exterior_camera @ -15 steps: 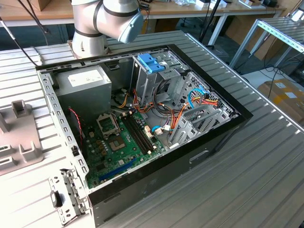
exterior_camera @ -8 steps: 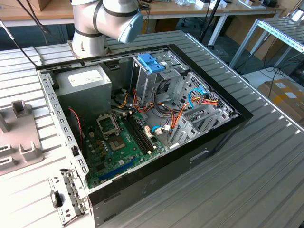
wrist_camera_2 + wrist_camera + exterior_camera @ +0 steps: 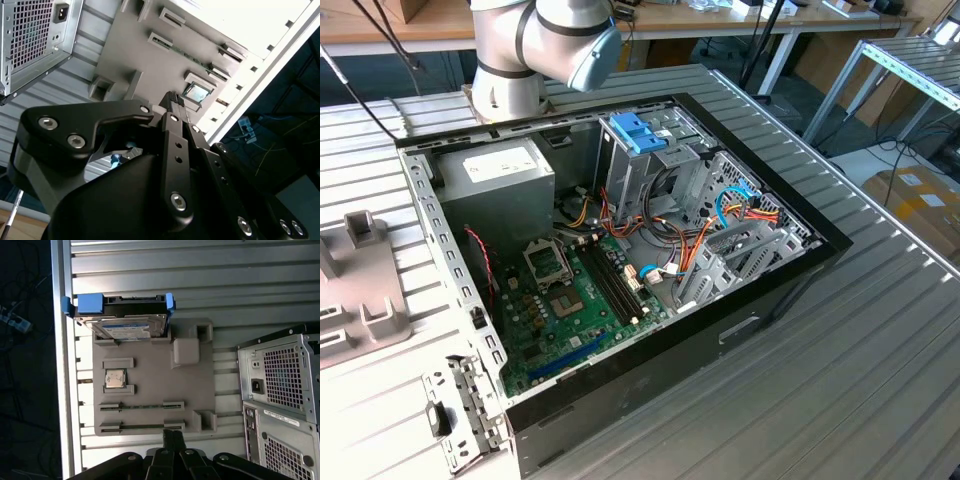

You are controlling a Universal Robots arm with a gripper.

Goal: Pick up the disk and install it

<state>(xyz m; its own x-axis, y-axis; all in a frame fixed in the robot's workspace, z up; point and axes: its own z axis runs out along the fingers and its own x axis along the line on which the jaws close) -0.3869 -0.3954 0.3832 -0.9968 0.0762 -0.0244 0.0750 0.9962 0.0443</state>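
In the exterior view we are looking at the open computer case [image 3: 820, 250] lying on the ribbed table, with the grey fixture plate [image 3: 360, 300] just beside it at the exterior view's left and the arm [image 3: 540, 40] rising behind the case. In the second wrist view the gripper [image 3: 172, 100] is hanging above the fixture plate; its fingers are looking pressed together with nothing between them, and a processor chip [image 3: 196, 92] is sitting in a pocket of the plate. In the first wrist view the disk [image 3: 127, 325] is standing on edge in a slot at the end of the fixture plate farthest from the gripper, well apart from it, its blue tabs [image 3: 90, 303] showing along the free edge. We are judging the disk stiff, fairly heavy for its size, smooth on its metal faces and sensitive to knocks, so we are favouring a firm, level hold across its two flat faces, near the middle of the exposed edge, clear of the plastic tabs.
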